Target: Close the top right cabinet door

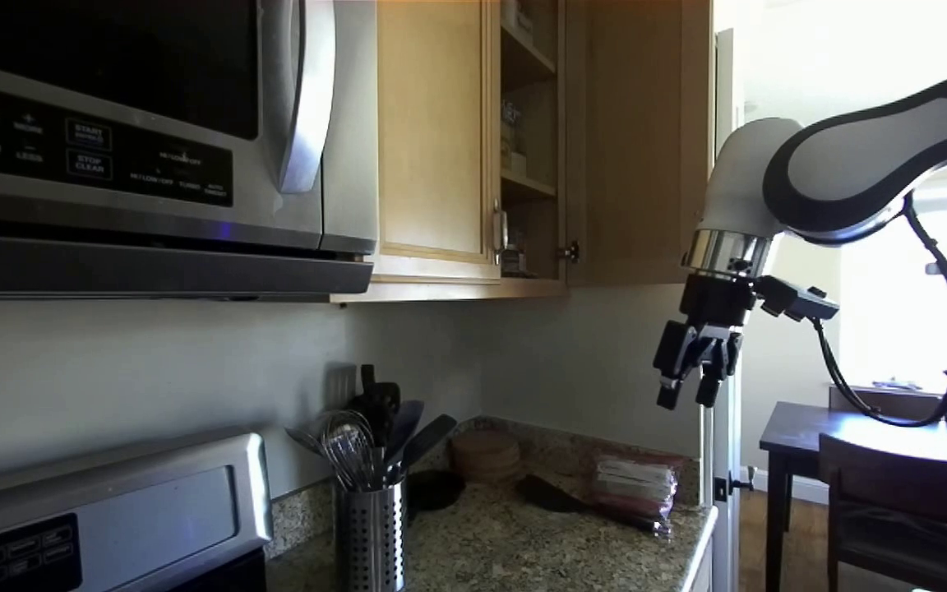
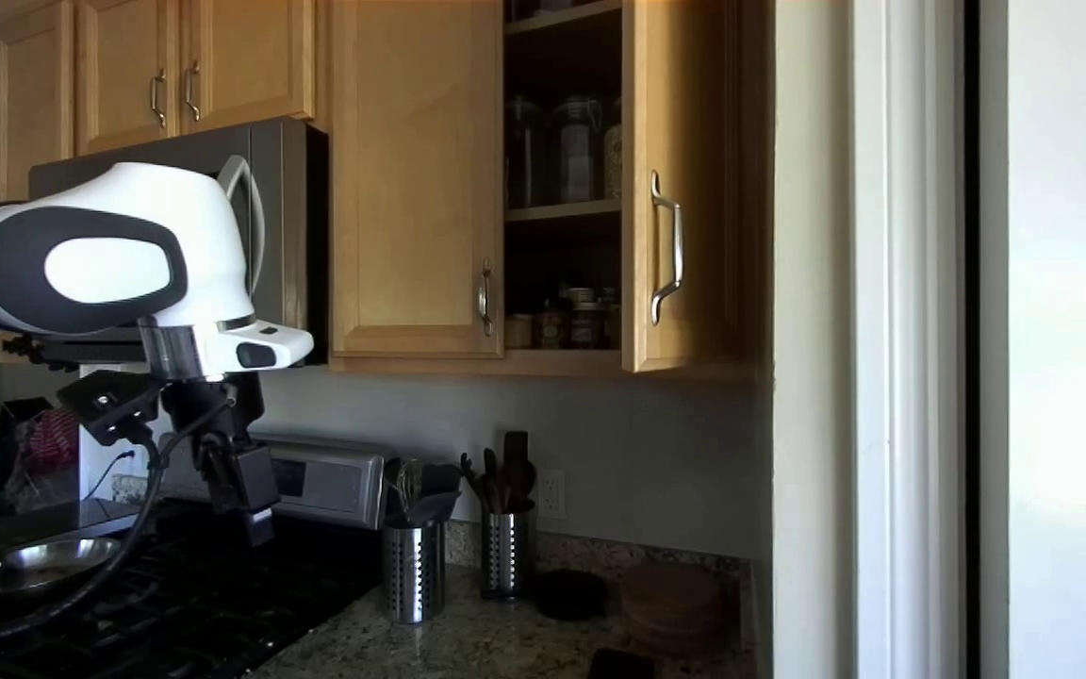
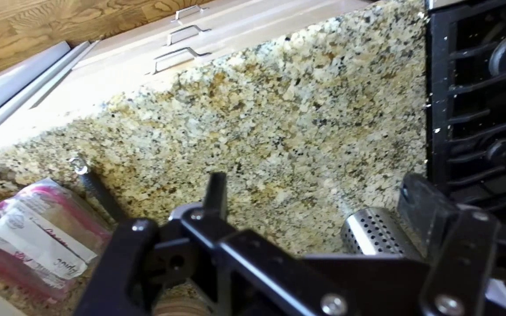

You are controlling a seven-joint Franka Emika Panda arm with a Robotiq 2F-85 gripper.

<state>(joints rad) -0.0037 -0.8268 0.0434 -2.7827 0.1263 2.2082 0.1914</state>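
Observation:
The top right cabinet door, a tall light maple panel, stands wide open in both exterior views. Its slim silver bar handle shows in an exterior view. The handle is hidden in the view that shows the door's inner face. My gripper hangs pointing down, apart from the door, with its fingertips lower than the door's bottom edge. It also shows far left of the door, over the stove side. In the wrist view the fingers are spread with nothing between them. The door is out of the wrist view.
The matching closed door adjoins the open cabinet shelves. The microwave is beside it. Below are utensil holders, a plastic bag packet and the granite counter. A wall edge stands right of the door.

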